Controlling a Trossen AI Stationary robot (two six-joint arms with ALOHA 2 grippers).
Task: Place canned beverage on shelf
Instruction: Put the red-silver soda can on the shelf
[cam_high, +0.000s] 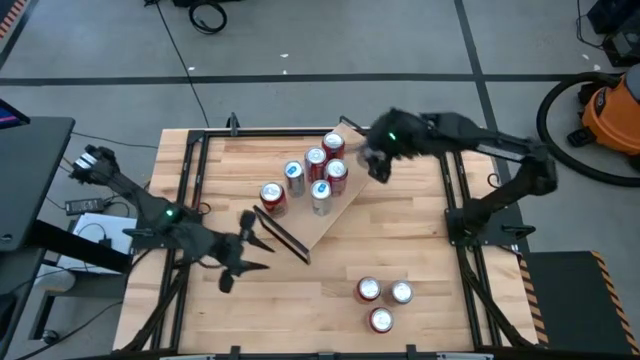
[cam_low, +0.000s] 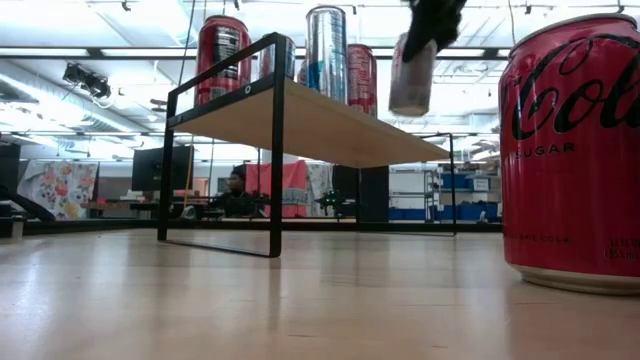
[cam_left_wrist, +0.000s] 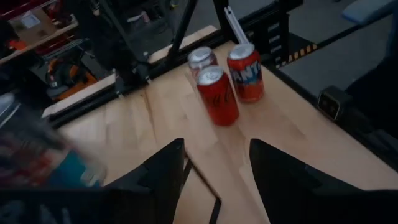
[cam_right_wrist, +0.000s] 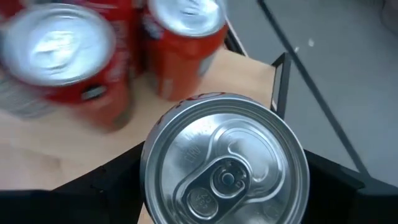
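Observation:
The shelf (cam_high: 322, 222) is a light-wood plank on black end frames, lying aslant on the table's middle. Several cans (cam_high: 293, 176) stand on it. My right gripper (cam_high: 378, 162) hangs over the shelf's far right end, shut on a silver-topped can (cam_right_wrist: 224, 168), which the low view shows raised above the plank as a pale can (cam_low: 412, 72). My left gripper (cam_high: 255, 242) hovers open beside the shelf's near end, with nothing between its fingers (cam_left_wrist: 165, 177). Three more cans (cam_left_wrist: 217, 93) stand on the table at the near right. My right gripper pinches the can's side wall (cam_right_wrist: 152, 186) between its two fingers, one on each side just below the top rim. The fingers come from above, slanting down. The can hangs below them, nearly upright with its top up, lifted clear of the shelf (cam_low: 330, 125).
The three cans at the near right stand close together (cam_high: 382, 300); one of them, a red cola can (cam_low: 575, 150), fills the right of the low view. Black frame rails (cam_high: 185, 190) run along the table's left and right sides. Bare wood (cam_high: 400, 230) lies between shelf and spare cans.

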